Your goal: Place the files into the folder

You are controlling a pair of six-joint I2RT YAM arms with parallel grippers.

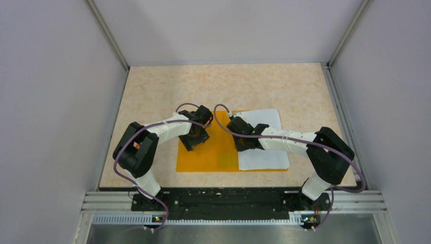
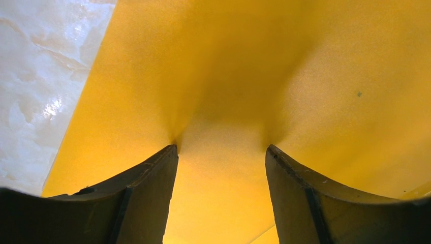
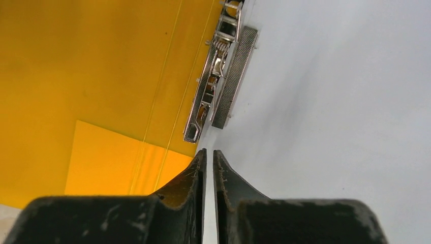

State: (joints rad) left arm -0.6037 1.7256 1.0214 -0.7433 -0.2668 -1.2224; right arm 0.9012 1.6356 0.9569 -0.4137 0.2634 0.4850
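orange folder [image 1: 208, 152] lies open, white paper [image 1: 264, 147] covering its right half.

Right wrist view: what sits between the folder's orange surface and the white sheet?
A metal clip lies along that border, between folder and white sheet, shown in the right wrist view.

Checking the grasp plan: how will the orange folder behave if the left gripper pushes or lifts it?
Likely floppy: the folder creases around the left gripper where it presses. Probably thin and light, lying flat. It may slide on the glossy table.
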